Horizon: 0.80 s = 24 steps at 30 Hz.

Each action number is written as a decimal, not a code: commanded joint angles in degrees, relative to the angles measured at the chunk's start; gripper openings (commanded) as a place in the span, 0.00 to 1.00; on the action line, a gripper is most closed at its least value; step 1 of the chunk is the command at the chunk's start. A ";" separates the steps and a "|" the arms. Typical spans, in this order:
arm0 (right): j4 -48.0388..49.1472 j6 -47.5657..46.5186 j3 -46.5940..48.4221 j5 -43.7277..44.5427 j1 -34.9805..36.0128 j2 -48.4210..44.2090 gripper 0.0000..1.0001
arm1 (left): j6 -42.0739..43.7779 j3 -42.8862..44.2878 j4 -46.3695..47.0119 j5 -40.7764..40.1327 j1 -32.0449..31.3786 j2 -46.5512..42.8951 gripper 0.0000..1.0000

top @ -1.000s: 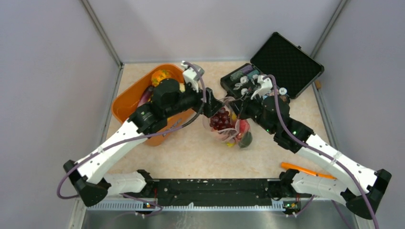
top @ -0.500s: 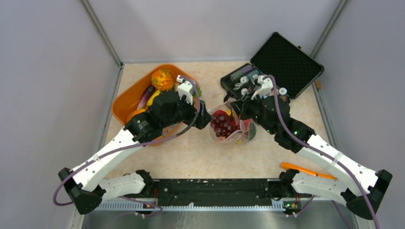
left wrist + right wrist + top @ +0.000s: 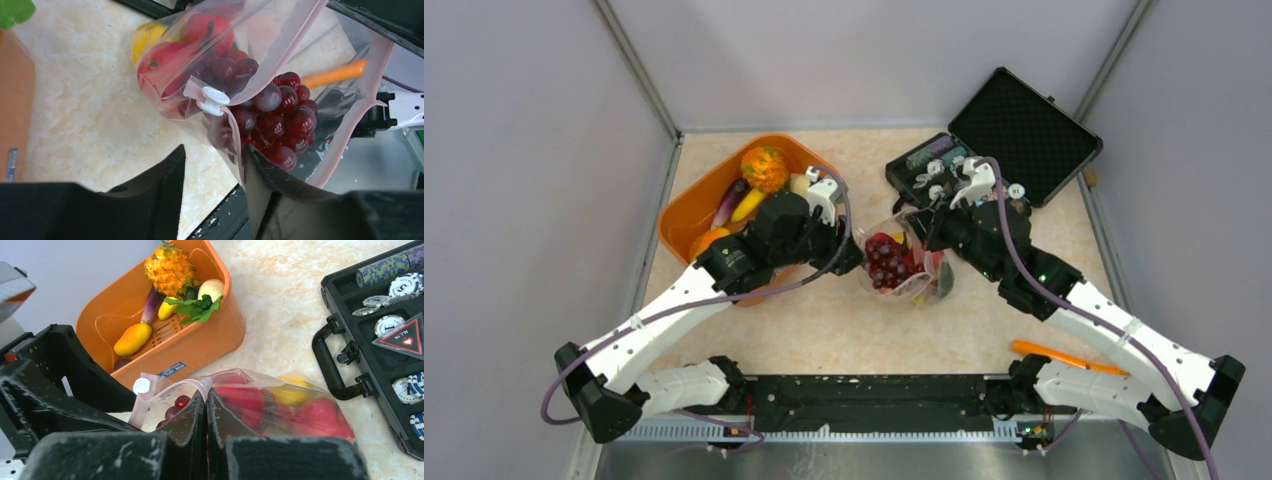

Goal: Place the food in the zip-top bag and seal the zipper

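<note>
At centre, right gripper [image 3: 206, 399] clamped tight on the zipper [image 3: 180, 385] of the zip-top bag [image 3: 280, 400]; left gripper [image 3: 212, 165] — fingers parted — just beside the grapes [image 3: 282, 120] inside.

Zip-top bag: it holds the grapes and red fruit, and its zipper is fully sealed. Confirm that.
Not sealed. The left wrist view shows the zip-top bag with its zipper strips parted and the mouth open; the grapes and red fruit are inside.

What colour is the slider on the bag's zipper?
White: the slider sits on the pink zipper. It shows best in the left wrist view.
</note>
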 commanded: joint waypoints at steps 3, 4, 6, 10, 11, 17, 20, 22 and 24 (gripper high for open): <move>6.97 -0.19 3.44 0.13 -0.18 0.00 0.00 | -0.19 0.80 -1.42 -0.88 -1.09 1.99 0.36; 7.10 -0.10 3.33 0.15 -0.18 -0.01 0.00 | -0.08 0.82 -1.79 -0.93 -1.15 2.22 0.35; 7.41 -0.13 3.18 0.06 -0.19 0.06 0.00 | 0.04 1.02 -2.07 -0.37 -1.21 2.62 0.39; 7.30 -0.10 3.33 -0.31 -0.18 0.48 0.00 | -0.13 1.01 -1.07 0.41 -1.73 2.50 0.39; 7.41 -0.14 3.32 -0.64 -0.14 0.58 0.00 | -0.28 0.85 -0.41 -0.06 -1.78 2.36 0.36; 7.77 0.00 2.93 -2.09 -0.18 0.79 0.00 | -0.52 0.89 0.19 -1.48 -1.72 4.64 0.12; 7.58 -0.13 2.97 -2.26 -0.13 0.61 0.00 | -0.68 1.66 0.73 -3.07 -1.81 4.86 0.00; 7.56 -0.14 2.78 -2.32 -0.19 0.41 0.00 | -0.13 3.07 0.88 -5.06 -1.81 4.29 0.00; 7.41 -0.28 2.53 -2.80 -0.19 0.36 0.00 | 0.76 5.03 1.78 -6.28 -1.76 3.26 0.00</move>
